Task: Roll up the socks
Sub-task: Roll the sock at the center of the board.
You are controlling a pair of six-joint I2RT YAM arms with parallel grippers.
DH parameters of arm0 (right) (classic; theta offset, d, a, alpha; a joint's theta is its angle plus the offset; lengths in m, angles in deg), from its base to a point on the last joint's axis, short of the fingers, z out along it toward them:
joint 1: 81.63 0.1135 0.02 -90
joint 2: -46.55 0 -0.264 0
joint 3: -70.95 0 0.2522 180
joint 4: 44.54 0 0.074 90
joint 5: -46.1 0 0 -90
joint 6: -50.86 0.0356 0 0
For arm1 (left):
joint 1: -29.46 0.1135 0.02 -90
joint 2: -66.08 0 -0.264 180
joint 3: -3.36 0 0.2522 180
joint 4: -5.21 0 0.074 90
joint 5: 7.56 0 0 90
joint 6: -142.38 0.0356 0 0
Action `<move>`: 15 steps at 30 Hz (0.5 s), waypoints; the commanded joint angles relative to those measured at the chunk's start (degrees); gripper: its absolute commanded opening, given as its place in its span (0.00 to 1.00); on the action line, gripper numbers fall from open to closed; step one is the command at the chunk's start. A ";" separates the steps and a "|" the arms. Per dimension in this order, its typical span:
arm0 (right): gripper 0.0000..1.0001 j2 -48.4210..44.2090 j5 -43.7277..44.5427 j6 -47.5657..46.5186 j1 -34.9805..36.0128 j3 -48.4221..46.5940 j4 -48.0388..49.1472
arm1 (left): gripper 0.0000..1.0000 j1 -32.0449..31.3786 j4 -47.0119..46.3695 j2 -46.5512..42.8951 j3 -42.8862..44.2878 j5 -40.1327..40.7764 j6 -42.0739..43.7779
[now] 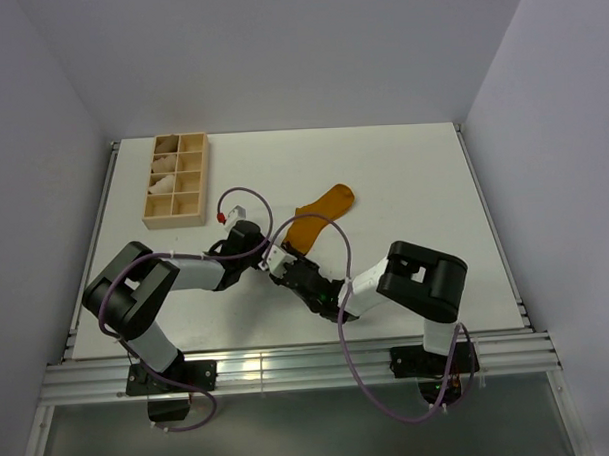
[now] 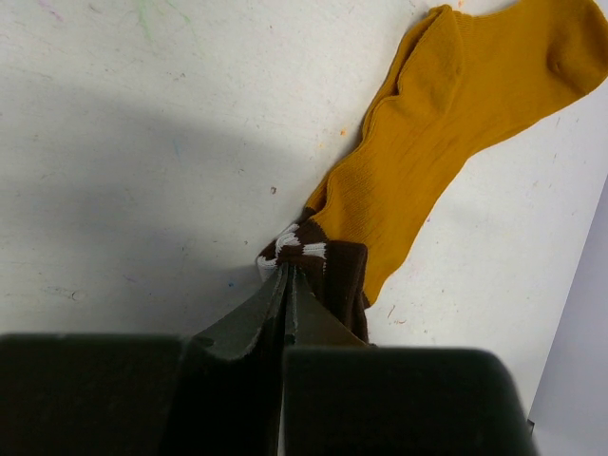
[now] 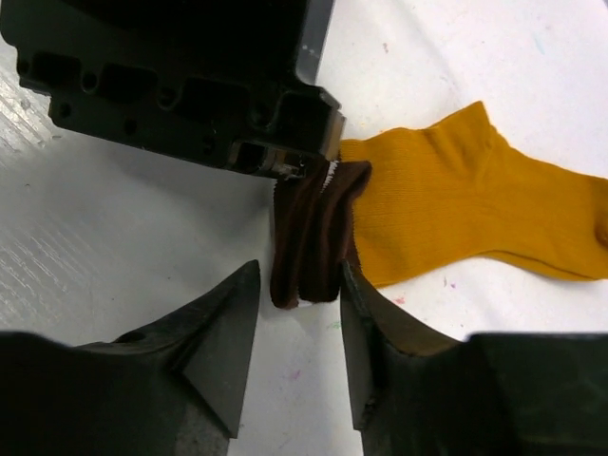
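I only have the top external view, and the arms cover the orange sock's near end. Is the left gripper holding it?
Observer: Yes. The left wrist view shows the left gripper shut on the dark brown cuff of the sock.
Operator: And the right one?
Observer: The right wrist view shows the right gripper open, jaws either side of the cuff.
Operator: Is the cuff flat?
Observer: No, bunched into folds, with white stripes showing at the left gripper's pinch.

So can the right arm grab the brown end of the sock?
Probably yes: the right gripper stands open astride the brown cuff, nothing between; the left gripper only pinches its corner.
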 commanded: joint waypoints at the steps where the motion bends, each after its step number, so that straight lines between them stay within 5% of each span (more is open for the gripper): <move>1: 0.45 1.15 -1.42 2.05 -0.88 -2.38 0.12 | 0.06 -0.16 5.06 0.05 -0.57 1.23 0.92; 15: 0.18 0.45 -7.83 6.26 -3.69 -3.70 -5.50 | 0.11 -0.16 4.00 -1.35 -1.62 1.41 0.74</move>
